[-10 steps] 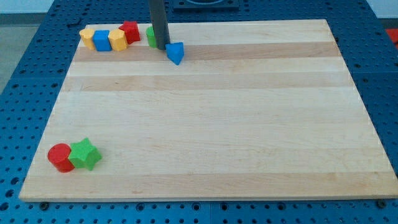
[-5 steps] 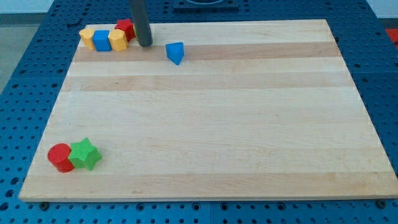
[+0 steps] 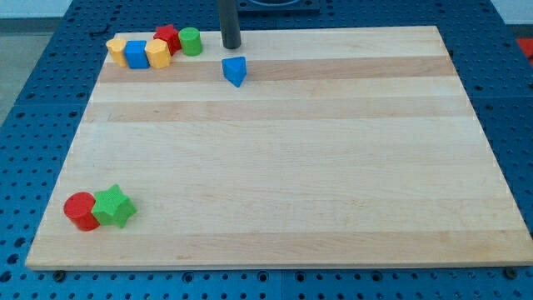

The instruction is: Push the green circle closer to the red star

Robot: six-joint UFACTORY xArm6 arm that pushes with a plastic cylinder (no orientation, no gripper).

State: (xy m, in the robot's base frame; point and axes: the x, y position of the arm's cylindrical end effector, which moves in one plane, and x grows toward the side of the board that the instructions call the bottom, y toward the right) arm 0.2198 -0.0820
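The green circle (image 3: 191, 41) has been pushed against the red star (image 3: 169, 37); my tip (image 3: 231, 47) has been withdrawn rightward.

Blocks scattered on the wooden desk (image 3: 275, 167)

Top left: yellow block (image 3: 117, 47), blue cube (image 3: 136, 53), yellow block (image 3: 156, 53) in a row; blue triangle (image 3: 236, 71) apart. Bottom left: red circle (image 3: 81, 210) touching green star (image 3: 114, 207).

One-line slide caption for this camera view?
Green circle sits against the red star; my tip stands clear to its right.
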